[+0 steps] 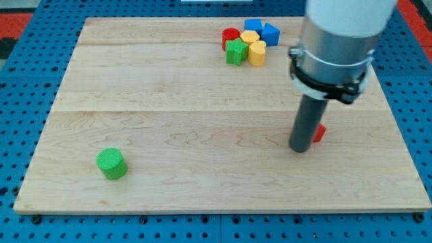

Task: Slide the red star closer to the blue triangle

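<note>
A red block (319,133), mostly hidden behind my rod, lies at the board's right of middle; its shape cannot be made out. My tip (300,149) rests on the board, touching the red block's left side. Two blue blocks sit in a cluster at the view's top: one (271,33) on the cluster's right and one (253,25) just left of it. I cannot tell which is the triangle. The cluster is well above and to the left of the red block.
The cluster also holds a red cylinder (229,37), a green star (235,51) and two yellow blocks (257,53) (250,36). A green cylinder (111,164) stands alone at the lower left. The wooden board (169,121) lies on a blue pegboard.
</note>
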You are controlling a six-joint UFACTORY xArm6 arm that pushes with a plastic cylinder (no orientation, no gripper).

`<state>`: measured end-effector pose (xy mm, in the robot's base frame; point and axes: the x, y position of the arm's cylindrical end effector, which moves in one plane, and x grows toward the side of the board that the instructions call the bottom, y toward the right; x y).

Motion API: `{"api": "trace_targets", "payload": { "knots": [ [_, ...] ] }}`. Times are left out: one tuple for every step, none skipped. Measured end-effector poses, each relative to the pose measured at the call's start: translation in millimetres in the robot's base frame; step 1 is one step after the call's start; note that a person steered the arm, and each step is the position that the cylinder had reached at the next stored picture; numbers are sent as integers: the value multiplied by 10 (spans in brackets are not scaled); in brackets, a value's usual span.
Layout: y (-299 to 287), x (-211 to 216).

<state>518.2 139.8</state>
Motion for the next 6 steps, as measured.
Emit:
{"api": "trace_targets", "payload": {
  "knots": [
    [328,-72],
    [355,-526],
    [306,-1263],
    [305,-1820],
    [278,-2184],
    [328,-2332]
  ]
}}
